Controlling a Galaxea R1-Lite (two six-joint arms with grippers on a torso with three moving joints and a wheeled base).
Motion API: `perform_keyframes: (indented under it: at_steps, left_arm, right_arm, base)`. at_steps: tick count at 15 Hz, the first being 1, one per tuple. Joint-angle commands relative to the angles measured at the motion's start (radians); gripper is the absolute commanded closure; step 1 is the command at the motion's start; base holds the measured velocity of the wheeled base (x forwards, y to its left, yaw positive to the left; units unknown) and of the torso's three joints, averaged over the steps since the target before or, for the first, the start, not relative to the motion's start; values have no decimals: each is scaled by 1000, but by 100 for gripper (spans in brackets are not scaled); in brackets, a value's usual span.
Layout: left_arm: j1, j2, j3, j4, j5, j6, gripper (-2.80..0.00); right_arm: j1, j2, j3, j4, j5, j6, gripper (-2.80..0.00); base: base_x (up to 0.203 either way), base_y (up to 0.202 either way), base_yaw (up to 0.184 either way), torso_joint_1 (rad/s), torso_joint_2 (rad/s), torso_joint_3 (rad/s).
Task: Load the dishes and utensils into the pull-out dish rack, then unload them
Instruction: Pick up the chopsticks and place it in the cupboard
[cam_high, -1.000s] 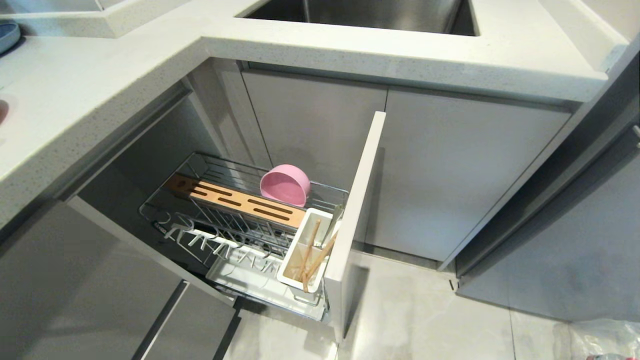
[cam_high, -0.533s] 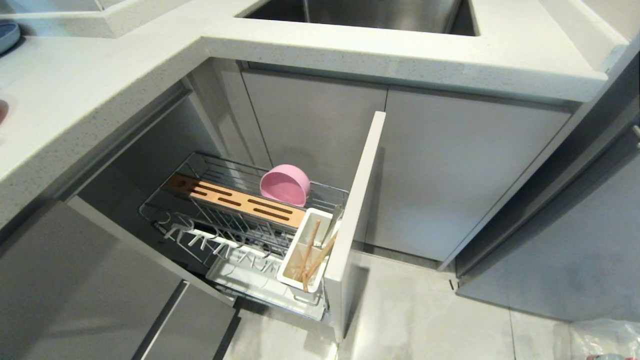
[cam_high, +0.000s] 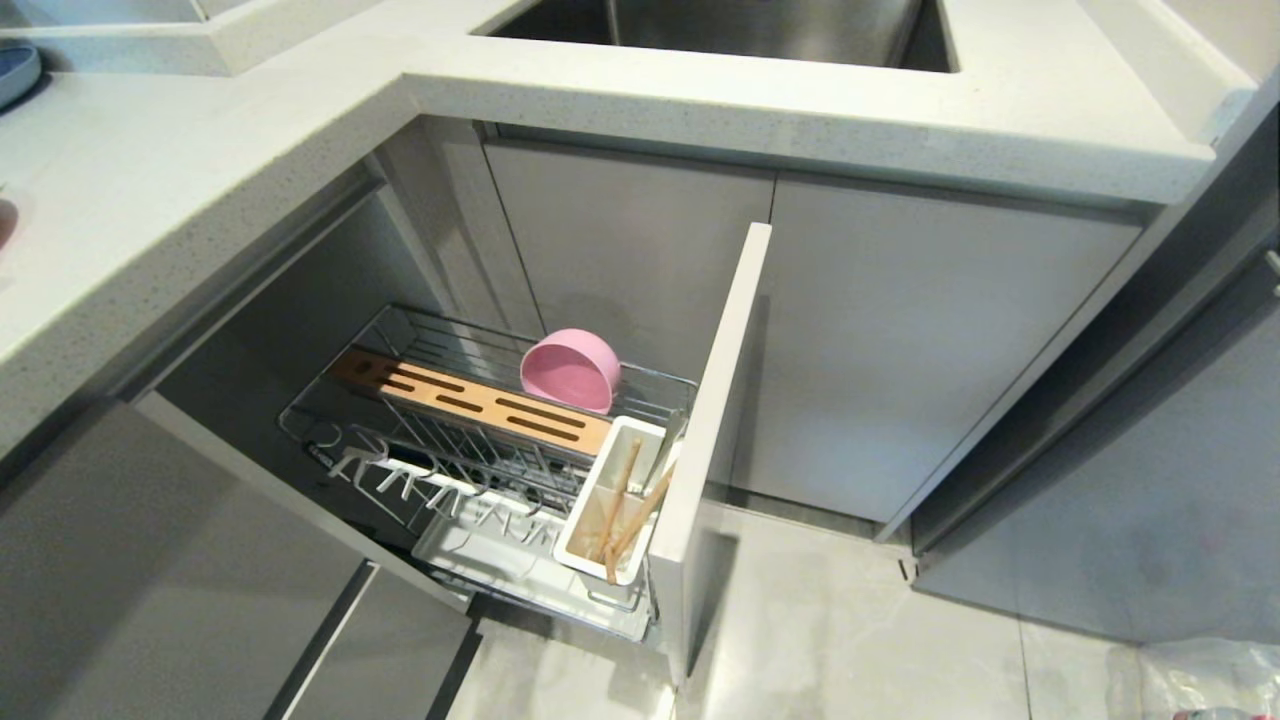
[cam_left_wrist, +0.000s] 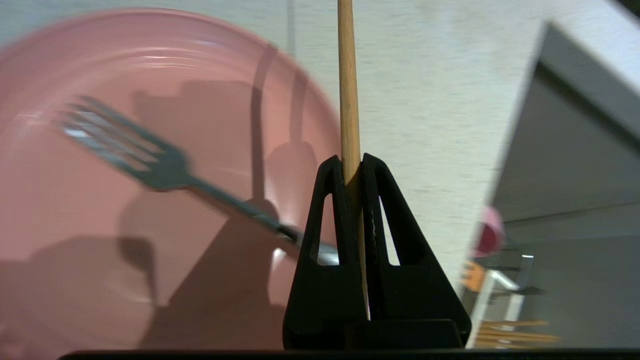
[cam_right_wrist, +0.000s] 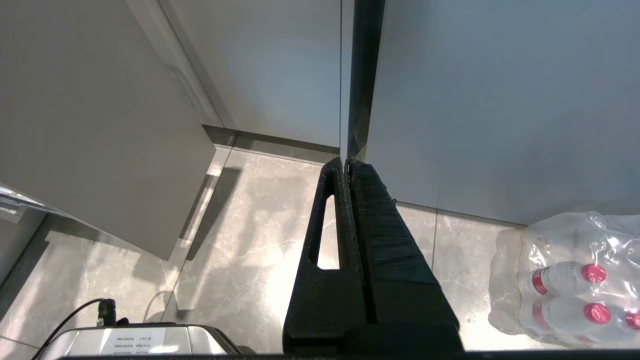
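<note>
My left gripper (cam_left_wrist: 352, 162) is shut on one light wooden chopstick (cam_left_wrist: 347, 90), which sticks out past the fingertips. It hangs over the white counter, beside the pink plate (cam_left_wrist: 75, 210) on which the dark fork (cam_left_wrist: 150, 165) lies. The arm itself does not show in the head view. The pull-out dish rack (cam_high: 400, 330) stands drawn out below the counter. The pink bowl (cam_high: 572, 370) lies on its side behind the slotted wooden strip (cam_high: 470, 400). Wooden chopsticks (cam_high: 622, 500) lean in the white caddy (cam_high: 588, 500). My right gripper (cam_right_wrist: 346, 162) is shut, parked over the floor.
The rack's pale front panel (cam_high: 715, 430) juts out towards the floor. A steel sink (cam_high: 720, 30) is set in the counter above. A blue dish (cam_high: 15, 70) sits at the counter's far left. A pack of water bottles (cam_right_wrist: 575, 280) lies on the floor.
</note>
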Motion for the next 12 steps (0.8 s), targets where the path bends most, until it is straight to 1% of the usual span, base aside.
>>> perform_keyframes:
  at_steps: [1,2,4,6,8,9,12]
  left_arm:
    - [-47,-49,0,4,-6,-59,0]
    - [-76,-64,0,4,-7,-102,0]
    - [-161,-89,1,4,-7,-202,0]
    - [-246,-107,12,6,-7,-265,0]
    - [-339,-117,34,8,-6,-308,0]
    - [-388,-122,50,9,-5,-319,0]
    - [-556,-128,126,12,-1,-328,0]
  right_arm:
    - [0,0,2,0,0,1,0]
    - [0,0,2,0,0,0,0]
    - [0,0,2,0,0,1,0]
    - [0,0,2,0,0,-1,0]
    - [0,0,2,0,0,1,0]
    - [0,0,2,0,0,1,0]
    - [0,0,2,0,0,-1,0]
  base:
    - [0,0,0,0,0,0]
    - [0,0,0,0,0,0]
    - [0,0,0,0,0,0]
    - [0,0,0,0,0,0]
    - [0,0,0,0,0,0]
    - [0,0,0,0,0,0]
    - [0,0,0,0,0,0]
